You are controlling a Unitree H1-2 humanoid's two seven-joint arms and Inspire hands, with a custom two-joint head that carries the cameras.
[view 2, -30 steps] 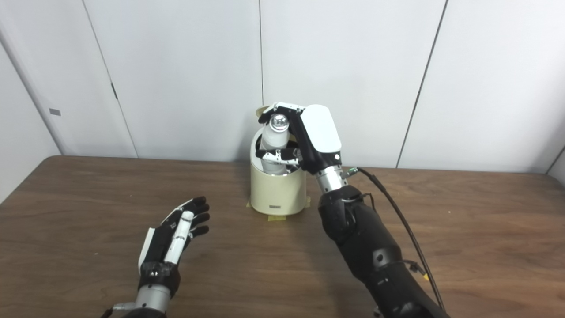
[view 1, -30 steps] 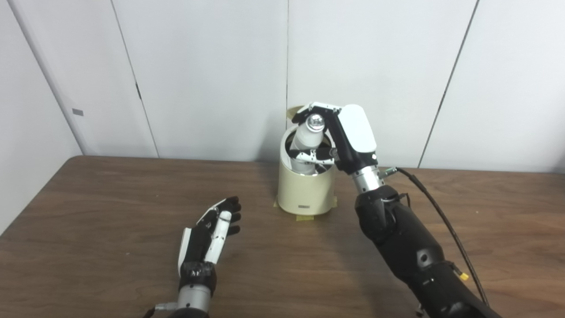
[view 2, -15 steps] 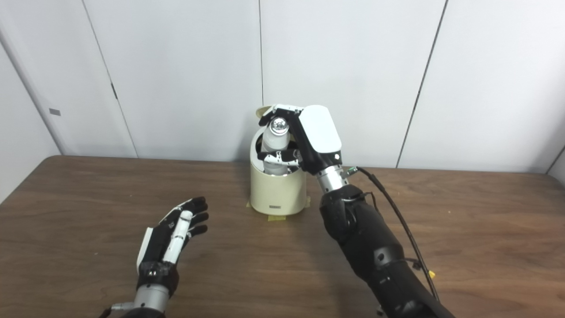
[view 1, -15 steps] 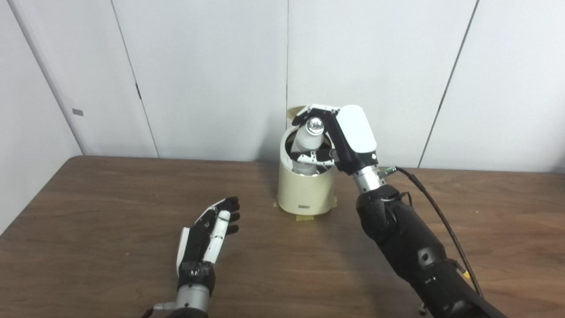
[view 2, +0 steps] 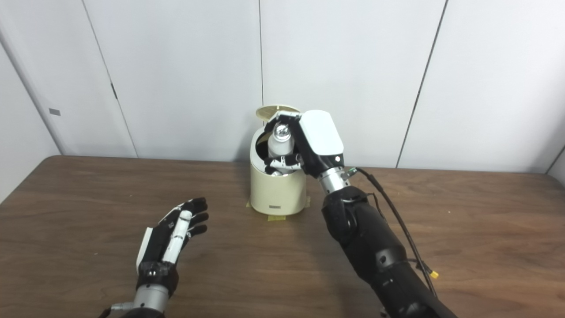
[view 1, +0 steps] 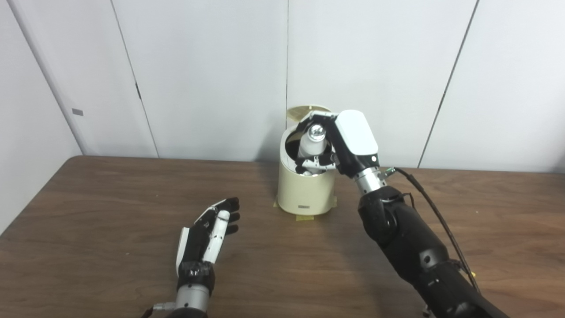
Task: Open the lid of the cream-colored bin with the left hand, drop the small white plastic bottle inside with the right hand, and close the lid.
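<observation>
The cream-colored bin (view 1: 304,190) stands at the table's far middle with its lid (view 1: 306,111) tipped up behind the opening. My right hand (view 1: 348,143) is over the bin's mouth, shut on the small white plastic bottle (view 1: 312,143). The bottle stands upright with its silver cap up, and its lower part is inside the rim. My left hand (view 1: 207,234) is held open and empty above the table, well to the front left of the bin.
The brown wooden table (view 1: 88,212) runs to a white panelled wall (view 1: 212,75) just behind the bin. Tape (view 1: 304,215) shows at the bin's base. A black cable (view 1: 437,216) trails along my right arm.
My right hand has moved down and a little right, lowering the bottle deeper into the bin. More of the lid shows behind it. My left hand has not moved.
</observation>
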